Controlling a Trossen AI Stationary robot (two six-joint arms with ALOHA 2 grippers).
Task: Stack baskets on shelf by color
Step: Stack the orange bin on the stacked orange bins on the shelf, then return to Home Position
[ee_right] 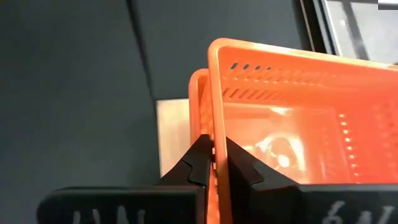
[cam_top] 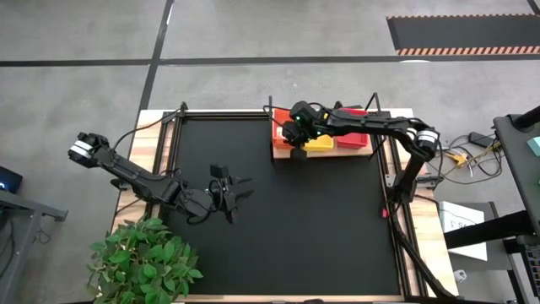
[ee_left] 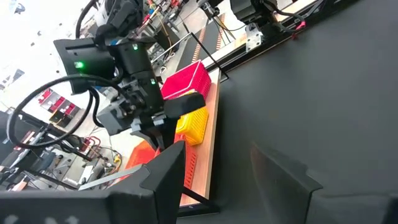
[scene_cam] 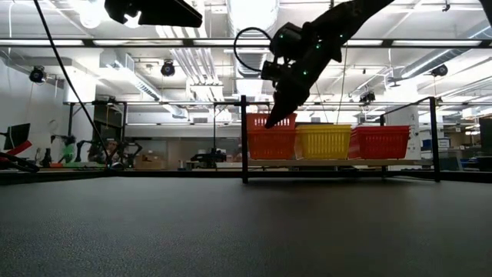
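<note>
Right gripper [ee_right: 213,163] jaws pinching orange basket [ee_right: 292,124] rim (shelf-side)

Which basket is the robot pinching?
The orange basket, at the shelf's left end. The right gripper clamps its rim; the yellow basket and red basket sit untouched.

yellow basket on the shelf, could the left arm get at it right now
Probably not easily. The left gripper hangs open over the black mat, well short of the shelf. The right gripper, shut on the orange basket wall, and its arm lie right beside the yellow basket, crowding that approach.
</note>
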